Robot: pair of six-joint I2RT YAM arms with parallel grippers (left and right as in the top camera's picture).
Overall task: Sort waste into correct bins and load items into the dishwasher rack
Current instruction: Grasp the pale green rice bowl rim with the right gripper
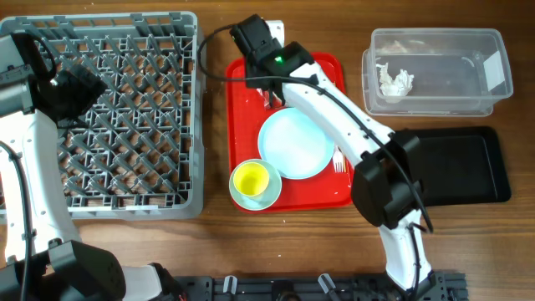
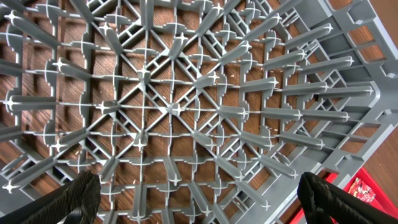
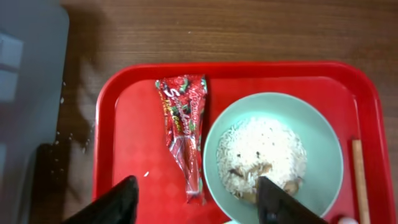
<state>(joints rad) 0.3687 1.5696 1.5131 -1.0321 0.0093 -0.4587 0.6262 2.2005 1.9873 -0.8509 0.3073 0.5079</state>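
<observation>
My right gripper (image 3: 196, 205) (image 1: 266, 86) is open above the far end of the red tray (image 3: 137, 186). Between its fingers lies the lower end of the red snack wrapper (image 3: 183, 134). Beside the wrapper stands a mint-green bowl (image 3: 323, 155) holding rice-like food (image 3: 261, 155). The mint plate (image 1: 295, 144), the yellow cup (image 1: 251, 179) inside a second mint bowl (image 1: 269, 194), and the white fork (image 1: 338, 160) sit on the tray's near half. My left gripper (image 2: 202, 199) (image 1: 77, 84) is open and empty over the grey dishwasher rack (image 1: 180, 125) (image 2: 174, 112). The white tissue (image 1: 394, 81) lies in the clear tub (image 1: 493, 92).
The black tray (image 1: 460, 163) lies in front of the clear tub at the right. A thin wooden stick (image 3: 357, 174) lies on the red tray beside the rice bowl. A stray rice crumb (image 3: 149, 175) lies on the tray. My right arm spans the tray's right side.
</observation>
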